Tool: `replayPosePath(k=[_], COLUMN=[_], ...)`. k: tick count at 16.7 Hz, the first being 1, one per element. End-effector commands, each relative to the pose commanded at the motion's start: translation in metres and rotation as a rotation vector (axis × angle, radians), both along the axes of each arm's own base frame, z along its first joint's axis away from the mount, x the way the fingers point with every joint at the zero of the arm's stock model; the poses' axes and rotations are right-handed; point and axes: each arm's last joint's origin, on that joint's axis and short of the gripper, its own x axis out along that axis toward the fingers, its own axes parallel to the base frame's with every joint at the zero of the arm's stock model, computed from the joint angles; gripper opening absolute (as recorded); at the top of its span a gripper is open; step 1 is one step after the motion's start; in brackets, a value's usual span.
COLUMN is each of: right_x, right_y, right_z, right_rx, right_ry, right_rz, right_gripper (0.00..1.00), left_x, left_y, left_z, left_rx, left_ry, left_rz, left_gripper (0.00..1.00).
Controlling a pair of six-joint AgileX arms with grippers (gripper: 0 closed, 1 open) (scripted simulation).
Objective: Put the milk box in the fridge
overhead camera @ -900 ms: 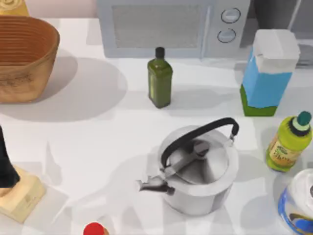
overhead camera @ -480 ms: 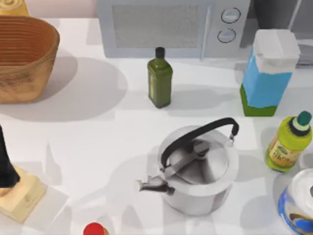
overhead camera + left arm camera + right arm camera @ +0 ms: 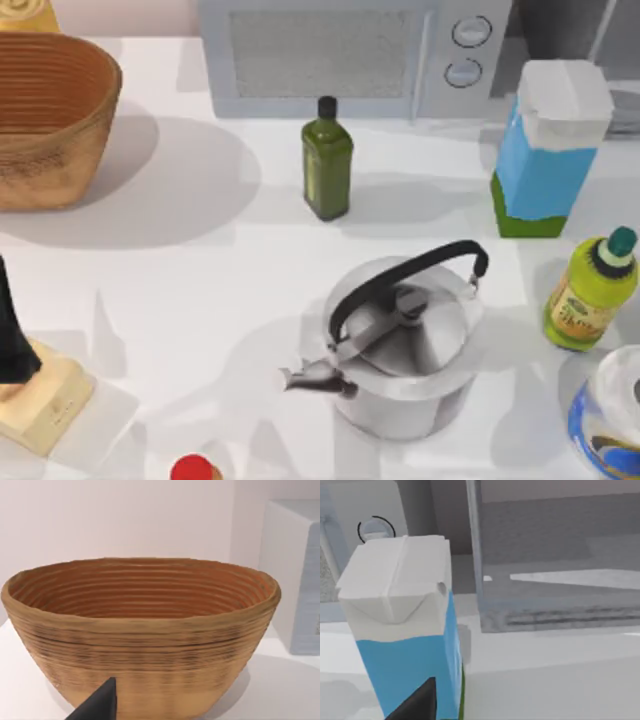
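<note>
Right wrist view: milk box stands upright, long axis vertical, directly ahead of right gripper, close, not touching. Fridge beyond box, farther off, interior seemingly open. Cannot tell whether right gripper released or clenched. Right arm nearer box. Left gripper faces basket, idle.
</note>
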Motion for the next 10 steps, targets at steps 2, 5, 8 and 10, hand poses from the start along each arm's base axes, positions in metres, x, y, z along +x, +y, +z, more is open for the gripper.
replayPosePath(k=[2, 5, 8, 10], right_x=[0.017, 0.043, 0.072, 0.090], right_y=[0.007, 0.020, 0.034, 0.043], right_z=[0.003, 0.002, -0.002, -0.006], right_rx=[-0.008, -0.028, -0.035, -0.036], right_ry=[0.057, 0.147, 0.221, 0.256], right_rz=[0.014, 0.039, 0.042, 0.039], right_gripper=[1.00, 1.00, 1.00, 1.00], left_x=[0.000, 0.000, 0.000, 0.000], left_y=[0.000, 0.000, 0.000, 0.000], left_z=[0.000, 0.000, 0.000, 0.000], left_rx=[0.000, 0.000, 0.000, 0.000], left_ry=[0.000, 0.000, 0.000, 0.000], left_rz=[0.000, 0.000, 0.000, 0.000], left_gripper=[1.00, 1.00, 1.00, 1.00])
